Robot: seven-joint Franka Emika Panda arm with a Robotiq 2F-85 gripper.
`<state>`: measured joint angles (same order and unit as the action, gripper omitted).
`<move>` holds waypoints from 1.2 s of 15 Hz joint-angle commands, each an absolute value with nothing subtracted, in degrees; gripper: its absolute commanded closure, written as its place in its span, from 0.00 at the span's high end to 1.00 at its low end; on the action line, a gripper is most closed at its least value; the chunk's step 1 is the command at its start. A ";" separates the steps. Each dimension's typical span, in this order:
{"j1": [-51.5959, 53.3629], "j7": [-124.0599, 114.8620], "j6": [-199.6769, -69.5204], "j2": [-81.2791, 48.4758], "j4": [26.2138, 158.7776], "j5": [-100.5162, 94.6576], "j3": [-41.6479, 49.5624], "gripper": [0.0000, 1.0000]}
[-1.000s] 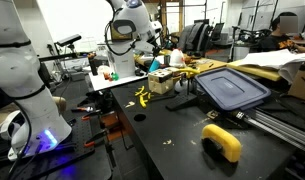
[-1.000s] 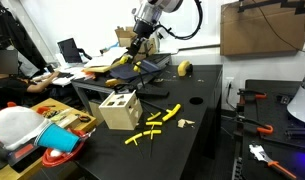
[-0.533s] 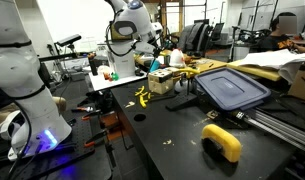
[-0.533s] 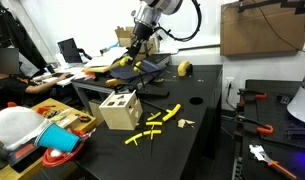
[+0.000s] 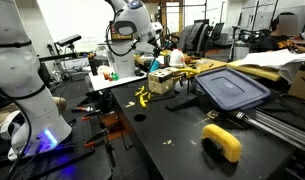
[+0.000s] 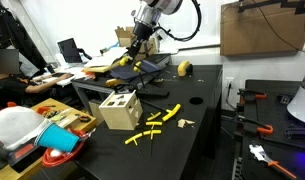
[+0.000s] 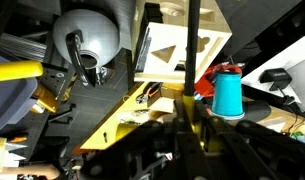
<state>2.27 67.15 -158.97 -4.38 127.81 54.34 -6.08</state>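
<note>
Nothing has shifted since the earlier frames: the arm, the fingers and every loose thing lie as they did. Nearest in an exterior view, a red bowl (image 6: 60, 157) and a teal cup (image 6: 54, 137) sit in the clutter at the front. Past them, on the black tabletop (image 6: 207, 110), stands a wooden box (image 6: 119, 108) with shaped holes, and yellow sticks (image 6: 157, 120) are scattered just beside it. Farther back lies a grey-blue lid (image 6: 144, 68), with a yellow roll (image 6: 185, 68) near its far side. The fingers (image 6: 138, 47) hang in the air above the wooden box, apart from it and pointing down. They are nearly closed, with something thin held between them. A thin dark bar (image 7: 189, 60) runs up the middle of the wrist view, in front of the box.
</note>
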 commanded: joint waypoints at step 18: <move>2.29 83.33 -162.46 -10.17 115.72 71.12 -11.45 0.03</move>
<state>2.28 75.41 -159.87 -7.59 120.63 63.98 -9.74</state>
